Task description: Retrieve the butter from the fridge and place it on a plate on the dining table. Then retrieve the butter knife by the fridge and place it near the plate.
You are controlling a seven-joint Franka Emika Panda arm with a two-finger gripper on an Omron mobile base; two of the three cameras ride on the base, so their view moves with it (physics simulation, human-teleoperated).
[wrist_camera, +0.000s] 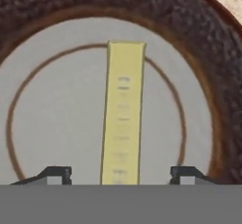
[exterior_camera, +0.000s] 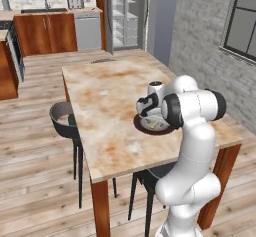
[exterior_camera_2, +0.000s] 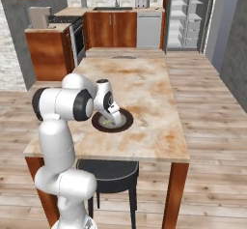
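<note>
Claw (wrist_camera: 121, 173) | I am hovering it spread over the plate (wrist_camera: 56, 15), tips apart from the butter (wrist_camera: 124, 114) | butter is lying flat across the plate's centre | judging it light, soft, greasy; any regrip belongs on its long sides, gently.

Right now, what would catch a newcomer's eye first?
The pale-yellow butter lying on the grey-green centre of the brown-rimmed plate, with the gripper open right above it, one fingertip either side. The plate sits near the dining table's close end, and the fridge stands open far behind.
</note>
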